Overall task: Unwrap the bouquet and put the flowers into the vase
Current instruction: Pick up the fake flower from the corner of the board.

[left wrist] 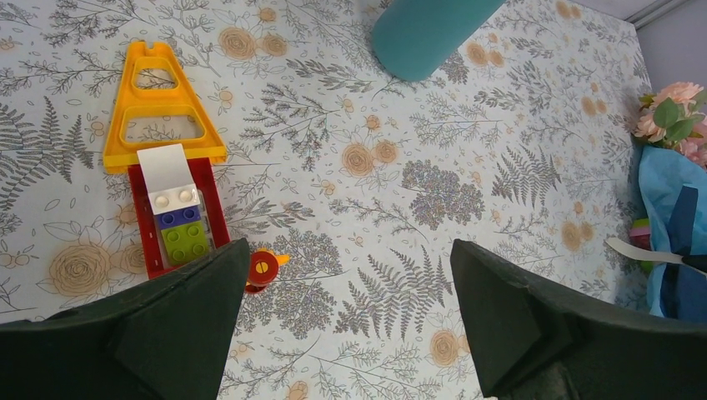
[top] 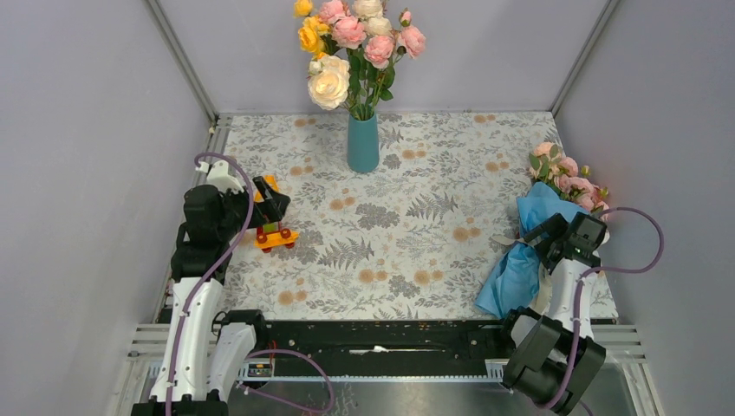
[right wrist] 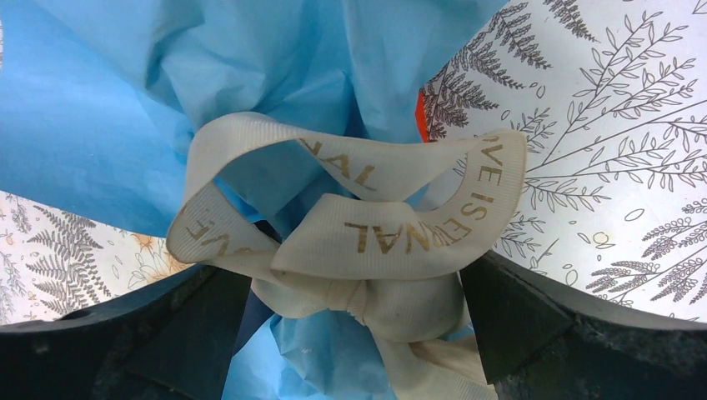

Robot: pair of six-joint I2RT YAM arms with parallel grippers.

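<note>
Left pincer (left wrist: 343, 275) was seen spread wide above the counter (top: 416, 251), nothing pinched, with a toy of coloured bricks (left wrist: 171, 167) just beside its left finger. Further right, at the far middle, the vase (top: 363, 143) was stood upright, filled with a larger bunch of yellow, cream and pink roses (top: 351, 43). The bouquet (top: 529, 251) was laid at the counter's right edge, well apart from that pincer, its flowers (top: 568, 178) pointed away and wrapped in blue paper. Right pincer (right wrist: 354, 279) was held spread directly over it, the cream ribbon bow (right wrist: 392, 233) lying between the fingers.
</note>
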